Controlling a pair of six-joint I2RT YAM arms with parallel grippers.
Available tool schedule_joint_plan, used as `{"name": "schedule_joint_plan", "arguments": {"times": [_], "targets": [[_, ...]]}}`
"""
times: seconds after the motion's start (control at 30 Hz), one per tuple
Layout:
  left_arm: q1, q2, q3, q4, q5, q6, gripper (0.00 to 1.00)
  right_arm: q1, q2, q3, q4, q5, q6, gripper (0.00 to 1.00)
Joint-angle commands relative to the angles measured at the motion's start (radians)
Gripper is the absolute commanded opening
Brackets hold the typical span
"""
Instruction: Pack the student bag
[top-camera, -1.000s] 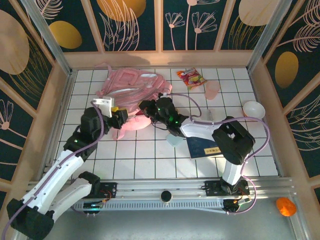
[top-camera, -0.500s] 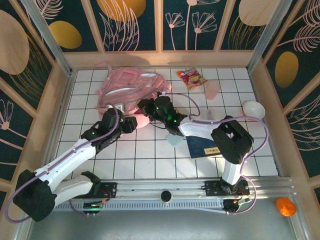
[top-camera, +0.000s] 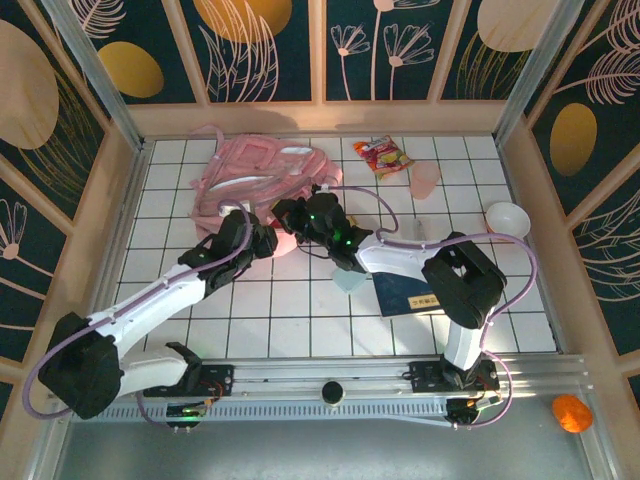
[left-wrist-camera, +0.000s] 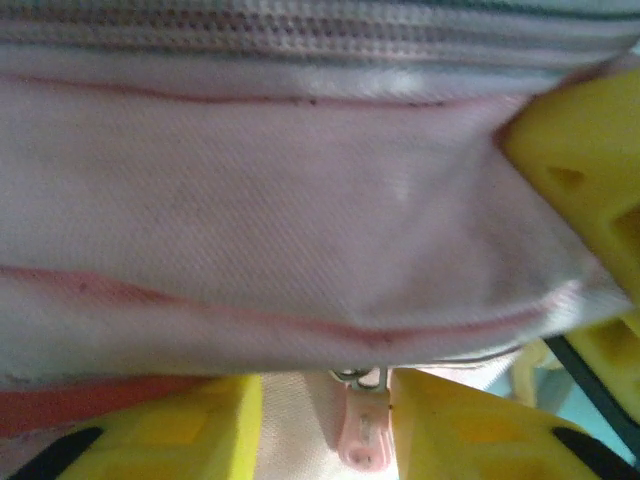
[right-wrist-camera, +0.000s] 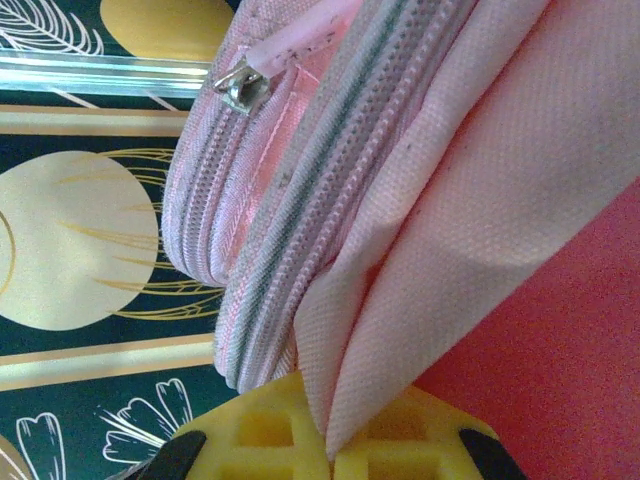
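Observation:
The student bag (top-camera: 262, 172) is a big soft pink backpack lying at the back left of the tiled table. My right gripper (top-camera: 289, 214) is at its near edge, shut on a fold of its pink fabric (right-wrist-camera: 400, 300), which sits pinched between the yellow fingers (right-wrist-camera: 270, 440). My left gripper (top-camera: 264, 243) presses against the same edge from the left. In the left wrist view a small pink zipper pull (left-wrist-camera: 362, 432) hangs between my left gripper's (left-wrist-camera: 325, 425) parted jaws, against the right finger (left-wrist-camera: 470, 430). A zipper line (left-wrist-camera: 300, 35) runs along the top.
A red snack packet (top-camera: 383, 155) and a pink cup (top-camera: 425, 178) lie right of the bag. A white bowl (top-camera: 507, 217) is at the far right. A dark blue booklet (top-camera: 410, 292) and a pale blue piece (top-camera: 350, 280) lie under the right arm. Wooden walls ring the table.
My left arm has come down at the bag's near edge, and its jaws have narrowed. The right arm has held still, gripping the fabric.

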Motion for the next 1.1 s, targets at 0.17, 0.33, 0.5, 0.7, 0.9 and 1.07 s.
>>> {"name": "schedule_joint_plan", "arguments": {"times": [0.17, 0.33, 0.5, 0.7, 0.9, 1.07], "targets": [[-0.003, -0.028, -0.023, 0.006, -0.037, 0.005, 0.08, 0.015, -0.079, 0.064, -0.019, 0.034, -0.066, 0.0], [-0.003, -0.052, -0.048, 0.017, 0.015, 0.024, 0.0, 0.011, -0.105, 0.051, -0.046, 0.045, -0.083, 0.0], [-0.003, -0.059, -0.06, 0.01, 0.026, 0.04, 0.0, 0.008, -0.117, 0.051, -0.068, 0.035, -0.1, 0.0], [-0.001, -0.074, -0.058, -0.026, 0.011, 0.084, 0.0, -0.009, -0.132, 0.049, -0.104, 0.004, -0.117, 0.0], [0.012, -0.163, -0.082, -0.056, -0.021, 0.191, 0.0, -0.092, -0.188, 0.014, -0.17, -0.103, -0.171, 0.0], [0.027, -0.223, -0.103, -0.076, -0.007, 0.283, 0.0, -0.171, -0.184, 0.025, -0.227, -0.271, -0.232, 0.0]]}}
